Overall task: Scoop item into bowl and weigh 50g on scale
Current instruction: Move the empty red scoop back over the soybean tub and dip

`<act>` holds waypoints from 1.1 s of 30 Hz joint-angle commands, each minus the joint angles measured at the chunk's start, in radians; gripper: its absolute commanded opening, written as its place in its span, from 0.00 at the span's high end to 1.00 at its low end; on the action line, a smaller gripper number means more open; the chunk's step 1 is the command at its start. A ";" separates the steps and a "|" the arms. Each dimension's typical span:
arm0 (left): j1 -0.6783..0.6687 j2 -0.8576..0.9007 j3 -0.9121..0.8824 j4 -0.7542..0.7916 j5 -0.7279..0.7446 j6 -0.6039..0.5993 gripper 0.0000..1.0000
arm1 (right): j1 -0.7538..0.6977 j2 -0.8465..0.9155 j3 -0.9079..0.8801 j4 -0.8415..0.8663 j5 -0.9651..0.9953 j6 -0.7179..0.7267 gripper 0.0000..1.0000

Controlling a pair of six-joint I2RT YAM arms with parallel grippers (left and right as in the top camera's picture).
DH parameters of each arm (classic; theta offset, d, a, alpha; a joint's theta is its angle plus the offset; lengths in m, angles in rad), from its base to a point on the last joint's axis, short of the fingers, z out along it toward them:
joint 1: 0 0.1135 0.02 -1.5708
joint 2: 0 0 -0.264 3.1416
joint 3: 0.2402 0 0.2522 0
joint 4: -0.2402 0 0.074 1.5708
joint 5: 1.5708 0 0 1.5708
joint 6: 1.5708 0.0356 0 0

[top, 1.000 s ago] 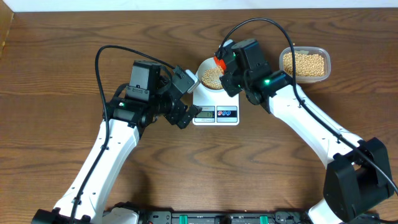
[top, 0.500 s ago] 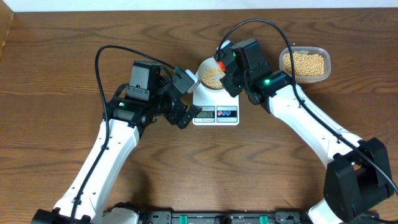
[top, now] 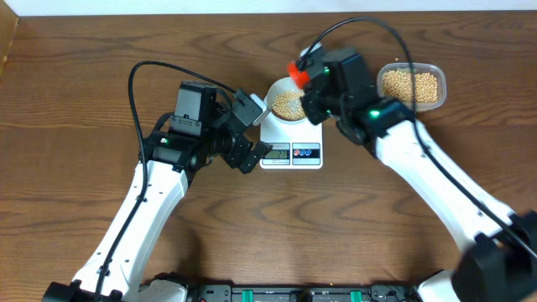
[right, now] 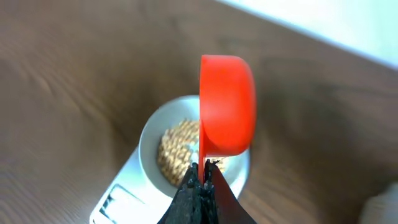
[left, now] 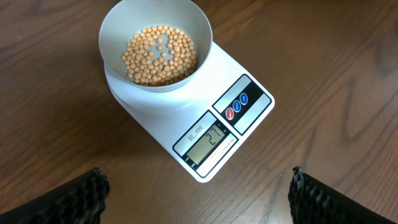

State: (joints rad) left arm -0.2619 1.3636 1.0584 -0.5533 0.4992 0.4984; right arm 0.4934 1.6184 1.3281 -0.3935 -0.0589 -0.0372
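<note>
The white bowl (top: 273,91) stands on the white scale (top: 292,144) and holds a layer of tan beans (top: 288,104). From the left wrist I see the bowl (left: 202,25), the beans (left: 158,55) and the scale (left: 205,134) with its lit display. My left gripper (left: 198,193) is open, raised and just left of the scale, with nothing between its fingers (left: 81,196). My right gripper (right: 202,168) is shut on the handle of the red scoop (right: 227,106). The scoop is tipped on its side above the bowl's far rim (right: 152,140).
A clear plastic tub (top: 410,85) full of beans stands at the back right, right of the scale. The right arm stretches from the front right corner up to the scale. Bare wooden table lies in front of the scale.
My right gripper has lifted the red scoop up from over the bowl. The left arm has not moved.
</note>
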 commanded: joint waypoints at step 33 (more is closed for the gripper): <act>0.000 0.000 -0.007 0.000 0.006 0.010 0.05 | -0.404 -0.026 -0.001 -0.376 0.538 0.306 0.99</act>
State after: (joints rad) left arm -0.2619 1.3636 1.0584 -0.5529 0.4992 0.4984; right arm 0.1005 1.5524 1.3277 -0.7731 0.4686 0.2474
